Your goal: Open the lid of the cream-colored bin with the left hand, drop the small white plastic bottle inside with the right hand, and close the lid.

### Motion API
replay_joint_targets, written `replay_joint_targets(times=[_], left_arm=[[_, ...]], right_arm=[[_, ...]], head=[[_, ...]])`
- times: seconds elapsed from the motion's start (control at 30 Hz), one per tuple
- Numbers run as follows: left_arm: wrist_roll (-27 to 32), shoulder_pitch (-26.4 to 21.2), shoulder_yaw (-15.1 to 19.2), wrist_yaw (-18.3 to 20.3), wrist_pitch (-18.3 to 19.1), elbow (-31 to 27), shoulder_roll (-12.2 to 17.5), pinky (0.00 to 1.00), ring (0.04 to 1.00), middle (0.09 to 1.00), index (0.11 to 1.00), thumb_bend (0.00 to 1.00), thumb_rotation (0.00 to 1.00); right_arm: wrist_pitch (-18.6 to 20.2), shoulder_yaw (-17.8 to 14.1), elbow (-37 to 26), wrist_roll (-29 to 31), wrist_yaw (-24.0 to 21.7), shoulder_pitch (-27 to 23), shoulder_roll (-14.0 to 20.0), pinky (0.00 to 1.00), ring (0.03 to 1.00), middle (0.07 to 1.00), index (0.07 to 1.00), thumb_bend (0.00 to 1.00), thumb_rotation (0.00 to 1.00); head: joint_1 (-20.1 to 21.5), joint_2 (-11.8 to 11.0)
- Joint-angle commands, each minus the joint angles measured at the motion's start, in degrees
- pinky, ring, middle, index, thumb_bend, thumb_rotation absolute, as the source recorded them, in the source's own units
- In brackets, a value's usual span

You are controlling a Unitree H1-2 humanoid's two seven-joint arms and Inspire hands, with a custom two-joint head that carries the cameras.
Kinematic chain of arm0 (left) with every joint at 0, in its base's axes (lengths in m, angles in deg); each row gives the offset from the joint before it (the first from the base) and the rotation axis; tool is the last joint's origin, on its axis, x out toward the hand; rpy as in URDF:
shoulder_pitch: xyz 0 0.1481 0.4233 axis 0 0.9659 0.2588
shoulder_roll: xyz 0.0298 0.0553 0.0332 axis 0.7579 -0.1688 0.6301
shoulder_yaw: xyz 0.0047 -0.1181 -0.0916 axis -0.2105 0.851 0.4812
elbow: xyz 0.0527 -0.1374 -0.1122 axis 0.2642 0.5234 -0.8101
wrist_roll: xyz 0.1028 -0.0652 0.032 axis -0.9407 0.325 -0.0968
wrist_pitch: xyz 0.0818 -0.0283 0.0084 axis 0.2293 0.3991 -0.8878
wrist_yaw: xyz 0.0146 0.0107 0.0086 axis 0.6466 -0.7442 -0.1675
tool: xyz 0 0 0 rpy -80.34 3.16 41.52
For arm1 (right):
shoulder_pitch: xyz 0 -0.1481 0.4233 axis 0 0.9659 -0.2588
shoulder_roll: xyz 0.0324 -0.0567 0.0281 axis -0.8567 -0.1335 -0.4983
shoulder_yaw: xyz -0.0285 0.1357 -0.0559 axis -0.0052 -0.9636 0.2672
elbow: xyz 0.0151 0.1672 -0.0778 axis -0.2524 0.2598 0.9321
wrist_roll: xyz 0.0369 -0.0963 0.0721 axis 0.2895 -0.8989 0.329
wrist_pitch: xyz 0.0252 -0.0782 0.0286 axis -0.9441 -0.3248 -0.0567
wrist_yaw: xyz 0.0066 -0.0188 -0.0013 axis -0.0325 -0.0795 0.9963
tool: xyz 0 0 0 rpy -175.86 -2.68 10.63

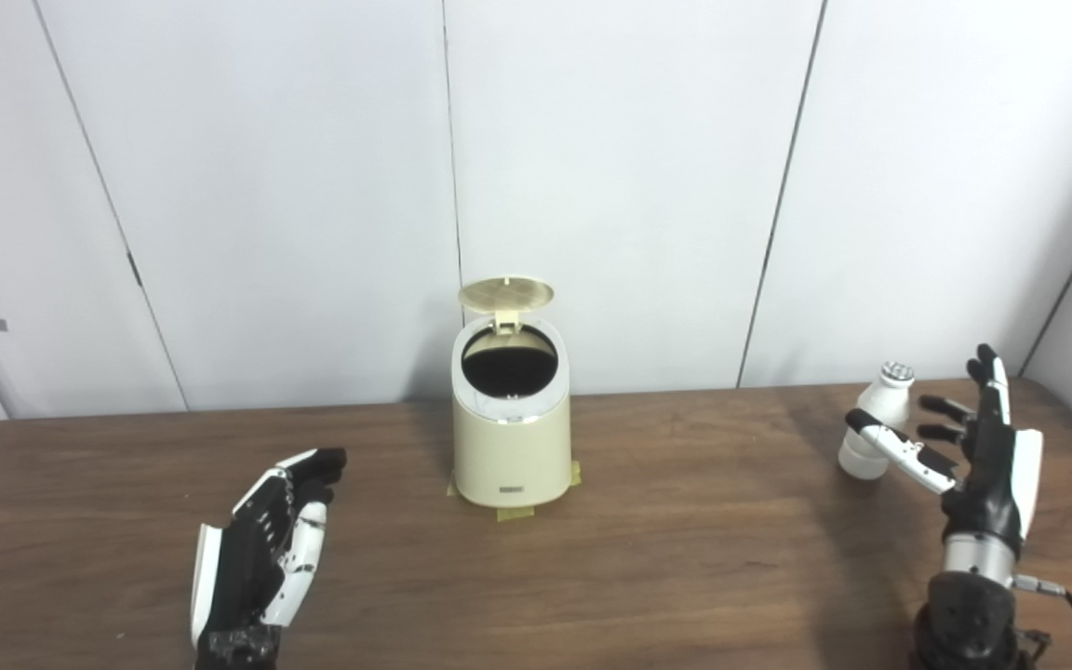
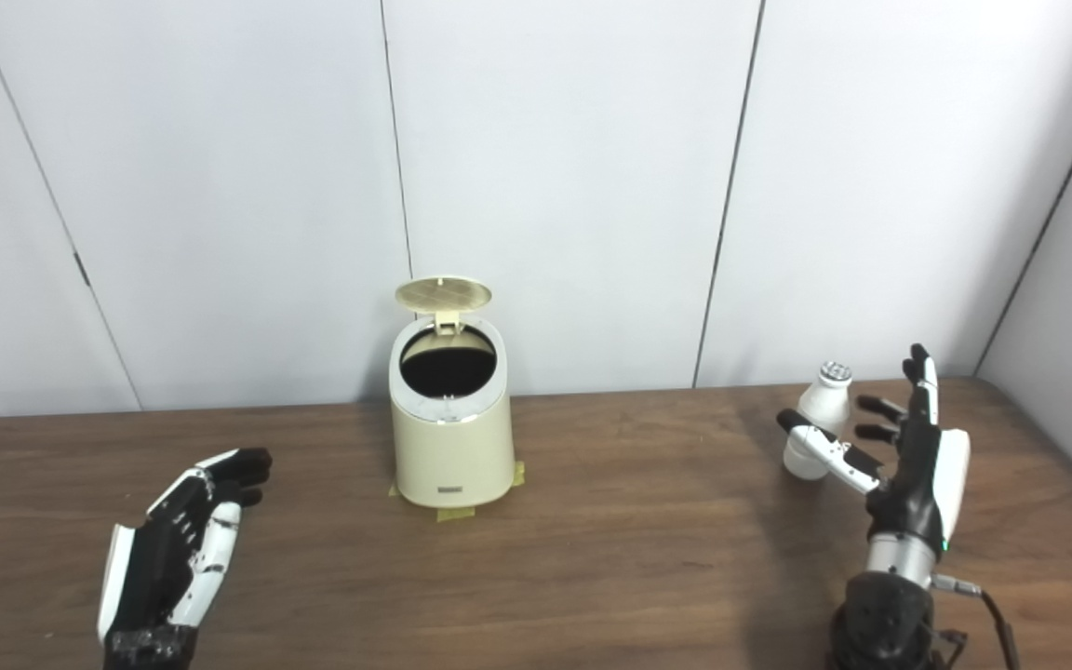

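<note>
The left hand (image 1: 261, 549) was nearest the camera, low over the table (image 1: 685, 558), to the front left of the bin (image 1: 511, 437) and well apart from it. It was empty, its fingers curled partly closed. The right hand (image 1: 978, 465) was far to the right of the bin, raised on edge, fingers spread apart and holding nothing. The small white plastic bottle (image 1: 874, 423) stood upright on the table just beside that hand, on its bin-facing side; the thumb (image 1: 899, 451) crossed in front of the bottle's lower body, and contact could not be confirmed.

The cream-colored bin stood near the table's rear edge. Its lid (image 1: 506, 294) was raised on the rear hinge, exposing a dark interior. Strips of tape (image 1: 515, 513) showed at the bin's base. Nothing lay on the table between the bin and the bottle.

The table was dark wood grain. Behind the bin, pale wall panels (image 1: 629, 186) with vertical seams closed off the room.
</note>
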State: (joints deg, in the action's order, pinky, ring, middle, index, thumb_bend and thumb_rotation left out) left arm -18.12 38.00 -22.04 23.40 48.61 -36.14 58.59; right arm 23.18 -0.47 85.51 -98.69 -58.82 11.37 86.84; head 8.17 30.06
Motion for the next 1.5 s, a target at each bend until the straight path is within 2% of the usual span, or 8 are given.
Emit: replay_joint_targets(times=[0.0,0.17,0.33,0.7,1.17,1.3,1.43,1.47], left_arm=[[0.1,-2.3,-0.3,0.4,-1.6,-0.8,0.2,0.72,0.754,0.741,0.720,0.19,0.60],[-0.8,-2.5,-0.3,-0.2,-1.8,-0.7,0.0,0.71,0.748,0.737,0.714,0.19,0.61],[-0.4,-2.5,-0.3,-0.1,-2.0,-0.8,0.0,0.72,0.751,0.741,0.717,0.18,0.61],[1.3,-2.6,-0.1,0.9,-2.0,-1.9,-0.4,0.71,0.751,0.736,0.711,0.19,0.59],[1.1,-2.3,-0.2,1.1,-1.8,-2.7,-0.6,0.73,0.753,0.737,0.712,0.20,0.59],[0.6,-2.3,-0.2,0.8,-1.7,-2.9,-0.7,0.71,0.751,0.735,0.711,0.19,0.59],[0.9,-2.1,-0.1,1.0,-1.4,-3.5,-0.9,0.71,0.750,0.732,0.706,0.21,0.61],[1.1,-2.0,-0.1,1.1,-1.4,-3.5,-0.8,0.72,0.751,0.732,0.706,0.21,0.61]], right_arm=[[-0.5,0.1,0.1,1.9,-1.4,-3.3,1.7,0.74,0.853,0.926,0.954,0.87,0.33],[-2.4,2.0,4.6,1.8,-2.0,-4.4,3.2,0.76,0.866,0.919,0.941,0.97,0.42],[-1.3,3.2,7.0,1.9,-2.2,-5.4,3.9,0.88,0.963,0.975,0.968,0.90,0.38],[0.0,5.0,14.5,1.3,-1.8,-8.7,5.4,0.77,0.876,0.907,0.914,0.91,0.36],[-5.1,6.0,27.4,3.1,-0.7,-13.6,7.5,0.76,0.852,0.868,0.861,0.89,0.32],[-6.2,6.2,27.8,3.1,1.2,-13.9,7.3,0.70,0.773,0.796,0.805,0.83,0.25],[-8.5,5.4,27.9,3.6,4.7,-14.1,6.4,0.54,0.620,0.653,0.689,0.75,0.07],[-9.2,5.5,28.2,3.4,5.8,-14.2,6.3,0.49,0.573,0.608,0.572,0.61,0.10]], head=[[0.0,0.1],[-0.2,0.0],[-0.2,0.0],[-0.3,0.0],[-0.5,0.1],[-0.5,0.1],[-1.1,0.3],[-1.1,0.4]])
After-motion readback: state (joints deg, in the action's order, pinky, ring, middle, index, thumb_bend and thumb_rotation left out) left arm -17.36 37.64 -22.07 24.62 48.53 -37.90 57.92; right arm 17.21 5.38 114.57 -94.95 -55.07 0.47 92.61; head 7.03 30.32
